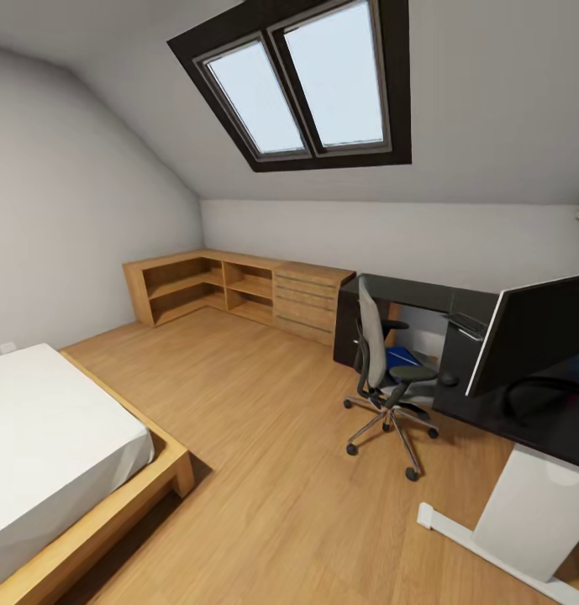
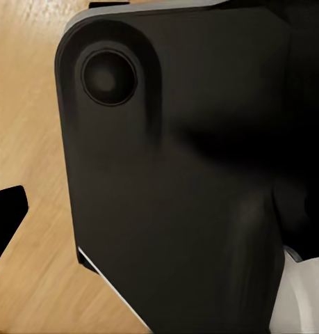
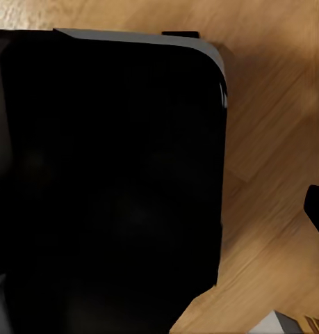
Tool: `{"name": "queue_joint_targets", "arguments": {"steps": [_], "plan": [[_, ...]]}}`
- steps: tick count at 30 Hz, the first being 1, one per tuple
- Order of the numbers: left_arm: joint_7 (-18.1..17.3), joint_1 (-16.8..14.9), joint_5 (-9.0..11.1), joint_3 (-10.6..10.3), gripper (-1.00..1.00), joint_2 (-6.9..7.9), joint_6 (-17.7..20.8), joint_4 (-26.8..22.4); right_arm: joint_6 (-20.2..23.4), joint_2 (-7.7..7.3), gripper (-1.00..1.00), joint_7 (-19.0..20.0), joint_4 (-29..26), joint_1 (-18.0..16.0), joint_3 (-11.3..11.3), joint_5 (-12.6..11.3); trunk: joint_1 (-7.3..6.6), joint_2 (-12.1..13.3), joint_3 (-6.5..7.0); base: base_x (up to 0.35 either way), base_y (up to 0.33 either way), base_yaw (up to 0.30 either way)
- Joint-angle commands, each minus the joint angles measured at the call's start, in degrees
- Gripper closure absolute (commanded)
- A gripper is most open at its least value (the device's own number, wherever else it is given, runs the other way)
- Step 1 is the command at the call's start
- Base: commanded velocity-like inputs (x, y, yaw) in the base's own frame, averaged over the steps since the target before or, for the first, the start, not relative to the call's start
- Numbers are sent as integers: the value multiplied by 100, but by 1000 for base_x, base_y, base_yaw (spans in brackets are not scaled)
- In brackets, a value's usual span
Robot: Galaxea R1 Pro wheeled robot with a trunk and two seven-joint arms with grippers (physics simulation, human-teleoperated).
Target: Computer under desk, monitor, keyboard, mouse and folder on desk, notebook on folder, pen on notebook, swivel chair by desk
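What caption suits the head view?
Attic bedroom: swivel chair holding blue folder beside black desk with monitor.

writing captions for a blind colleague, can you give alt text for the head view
A black desk along the right wall holds a large black monitor, with a grey swivel chair pulled up to it. A white bed sits at left, with a skylight at top centre.

The monitor [image 1: 537, 336] ran off the head view's right edge; the desk [image 1: 407, 294] did too. The swivel chair [image 1: 381, 370] partly hid the folder [image 1: 402, 360]. The bed [image 1: 54, 445] was cropped at left.
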Motion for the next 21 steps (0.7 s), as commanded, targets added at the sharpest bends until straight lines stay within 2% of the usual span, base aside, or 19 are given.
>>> {"name": "queue_joint_targets", "arguments": {"steps": [1,6,10,12,16,21], "plan": [[12,-2,-5,-4,-100,-1,-4,-3,-27,-8,-100,-4,2,-4,-2,2,-23,38,13,0,0,0],[26,-2,-5,-9,-100,-4,-68,-5,-123,-19,-100,-10,-95,-4,-7,0,-133,239,102,0,0,0],[40,-2,-3,3,-100,-9,-536,-5,-571,-3,-100,-16,-501,-4,-3,2,-220,399,174,0,0,0],[47,-2,19,18,-100,-14,-966,1,-1034,-5,-100,-18,-724,-4,-3,-7,-264,479,210,0,0,0],[49,-2,27,33,-100,-18,-1090,3,-1541,9,-100,-16,-959,-4,4,-16,-352,640,282,0,0,0],[42,-2,34,32,-100,-34,-1178,-110,-1841,87,-100,-15,-1083,-4,15,-18,-462,840,372,0,0,0]]}}
